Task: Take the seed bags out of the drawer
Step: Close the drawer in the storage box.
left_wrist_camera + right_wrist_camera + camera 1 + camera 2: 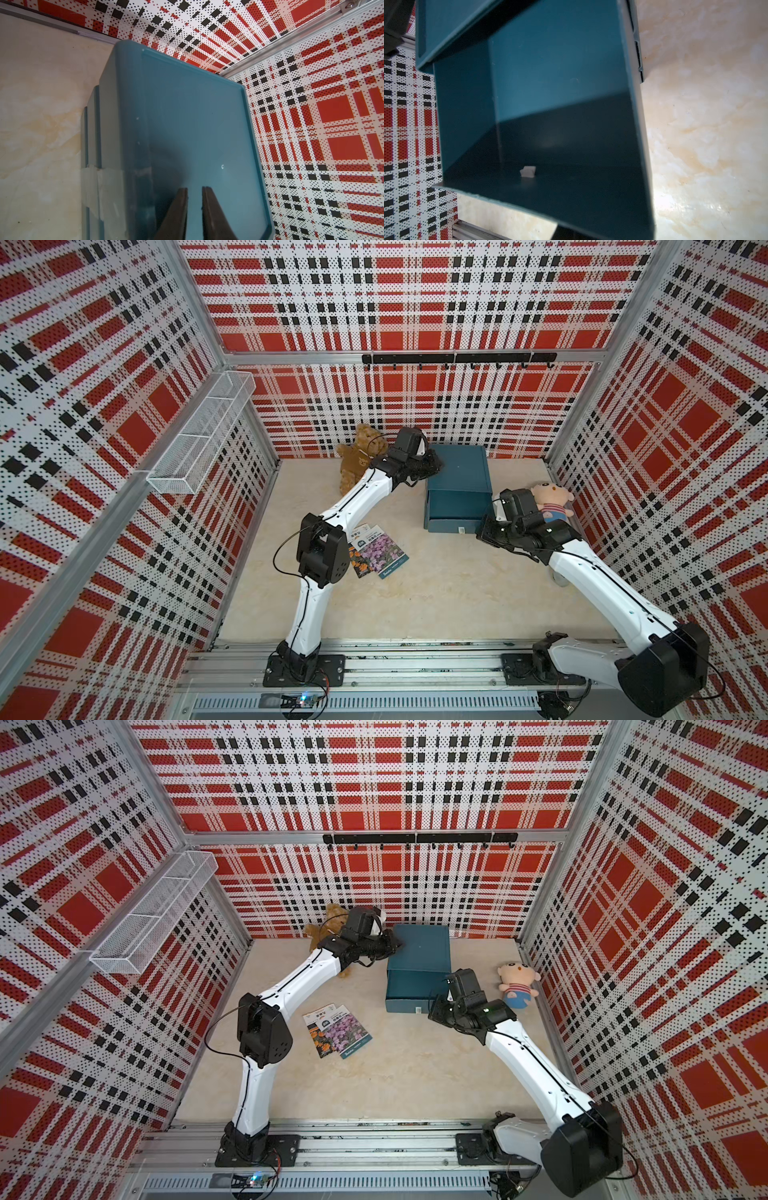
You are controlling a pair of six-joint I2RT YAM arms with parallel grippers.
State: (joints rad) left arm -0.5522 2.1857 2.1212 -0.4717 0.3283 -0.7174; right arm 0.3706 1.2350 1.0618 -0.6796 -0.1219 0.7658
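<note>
Two seed bags (380, 551) (340, 1031) lie flat on the table (436, 601), outside the drawer and overlapping. They are thin, glossy rectangles. The upper one is printed with purple blossoms above a teal band, the lower one shows orange flowers, and both have white-and-green headers. They sit in front and to the left of the drawer, just beside the left arm's elbow.

The drawer (455, 506) (550, 72) is a straight-walled box of smooth, matte teal plastic, pulled out of its cabinet (459, 466) (197, 114). A small white scrap (527, 171) sits on the inside of its front wall. The cabinet's top is a shallow rimmed panel with rounded corners, and translucent tape (104, 187) crosses its side.

The left gripper (433, 464) (195, 190) is over that top's left edge, its dark fingers a narrow gap apart with nothing between them. The right gripper (484, 531) is at the drawer's front right corner, jaws closed; whether they pinch anything is hidden.

The table is beige with marble veining. A fuzzy brown teddy bear (357, 456) and a plush doll (550, 499) flank the cabinet.
</note>
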